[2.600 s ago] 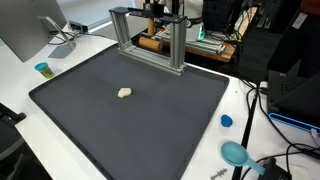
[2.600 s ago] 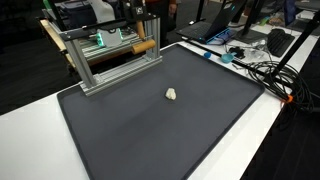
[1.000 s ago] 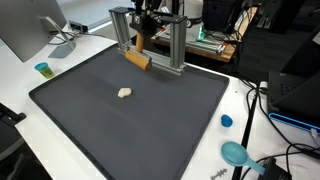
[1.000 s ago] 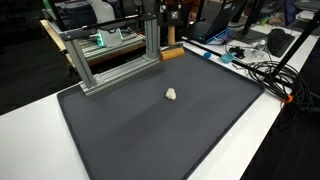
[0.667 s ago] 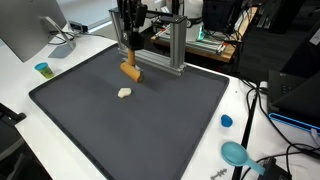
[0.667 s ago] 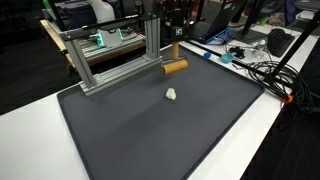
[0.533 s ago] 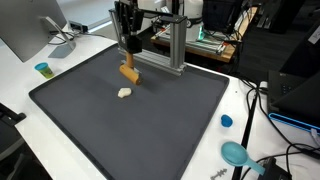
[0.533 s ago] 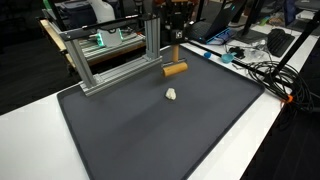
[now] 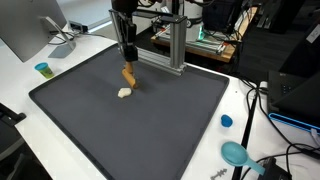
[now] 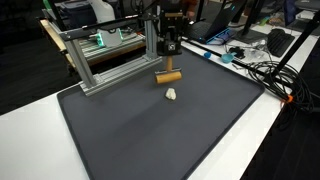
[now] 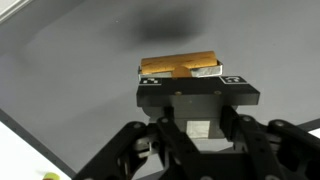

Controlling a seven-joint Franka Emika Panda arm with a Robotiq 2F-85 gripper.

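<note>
Wooden roller: a tan wooden roller [image 11: 180, 65] is held in the gripper by its handle and lies crosswise beyond the fingers; also seen in both exterior views [image 9: 128, 73] [image 10: 168, 77].
Roller position: over the far part of the dark mat, in front of the metal frame. In the wrist view its blurred shadow lies apart from it on the mat, so it is raised.
Gripper: the gripper [image 11: 188, 79] is closed on the tan handle of the wooden roller; it points down at the mat in both exterior views [image 9: 128, 63] [image 10: 169, 62].
Pale lump: a small pale lump [image 9: 124, 93] [image 10: 171, 95] lies on the mat near the roller, on the side away from the frame (not touched by roller or gripper).
Mat: a dark mat [image 9: 130, 135] [image 10: 150, 135] covers most of the white table [image 9: 25, 78] [image 10: 275, 130].
Metal frame: a metal frame [image 9: 152, 57] [image 10: 118, 70] stands at the mat's far edge, behind the arm.
Table edge items: a small yellow-green tub with a blue lid [image 9: 42, 69] and a monitor [image 9: 28, 30] at one side; a blue lid [image 9: 226, 121] at the other, well apart from the roller.
Cables: a bundle of cables [image 10: 262, 70] lies beside the mat.
</note>
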